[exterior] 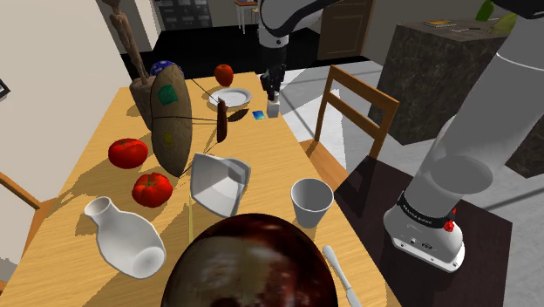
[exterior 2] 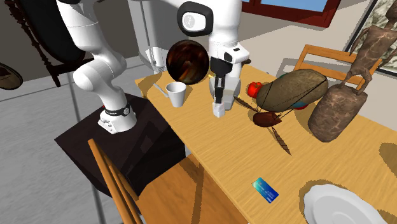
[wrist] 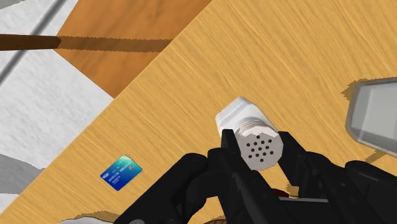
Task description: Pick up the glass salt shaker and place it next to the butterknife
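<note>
The salt shaker [wrist: 245,121], drawn white with a holed cap, is held upright in the air, well clear of the table [exterior: 261,157], near a small blue card [wrist: 121,172], at the table's edge. Its base has left the wood. The black gripper [wrist: 256,139] comes straight down on it, and its two fingers [wrist: 228,147] are closed against opposite sides of the shaker's upper part, by the cap. I judge the shaker small, light and stiff. Its sides are smooth and may slip, and if it is glass as the task says, a drop would break it. A firm, level squeeze lower on the body, below the cap, looks safest. A white plate [exterior: 234,97] lies just past the card. The butterknife [exterior: 340,277] is well apart from the card, at the table's other end beyond a white cup [exterior: 311,202], so a long carry is ahead.
</note>
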Controlling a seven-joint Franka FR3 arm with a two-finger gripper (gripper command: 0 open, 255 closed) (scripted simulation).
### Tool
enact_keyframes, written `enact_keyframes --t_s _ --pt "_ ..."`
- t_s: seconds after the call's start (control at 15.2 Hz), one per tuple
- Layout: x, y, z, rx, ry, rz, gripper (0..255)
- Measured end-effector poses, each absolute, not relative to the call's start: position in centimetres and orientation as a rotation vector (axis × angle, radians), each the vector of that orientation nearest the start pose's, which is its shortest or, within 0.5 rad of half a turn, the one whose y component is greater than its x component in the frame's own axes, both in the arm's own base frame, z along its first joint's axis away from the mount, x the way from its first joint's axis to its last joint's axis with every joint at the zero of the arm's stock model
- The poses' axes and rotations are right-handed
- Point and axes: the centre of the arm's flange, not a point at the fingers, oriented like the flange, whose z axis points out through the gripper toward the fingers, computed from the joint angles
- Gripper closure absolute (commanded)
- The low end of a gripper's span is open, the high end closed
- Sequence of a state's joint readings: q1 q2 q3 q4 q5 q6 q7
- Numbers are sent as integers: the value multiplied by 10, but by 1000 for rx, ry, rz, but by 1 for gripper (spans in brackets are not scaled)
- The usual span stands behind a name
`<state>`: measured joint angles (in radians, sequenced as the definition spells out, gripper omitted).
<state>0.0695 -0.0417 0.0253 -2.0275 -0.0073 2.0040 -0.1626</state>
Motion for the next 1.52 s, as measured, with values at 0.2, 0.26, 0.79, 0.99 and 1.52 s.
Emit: enact_keyframes --t_s 0.2,0.26,0.79,0.99,1.52 --pt "510 70 470 -3123 -409 -30 255" --pt "500 80 471 -3122 -410 -29 255" --pt "408 137 466 -3123 -410 -29 255" --pt "375 159 469 -3123 -410 -29 255" --pt "285 210 471 -3123 -410 -30 255"
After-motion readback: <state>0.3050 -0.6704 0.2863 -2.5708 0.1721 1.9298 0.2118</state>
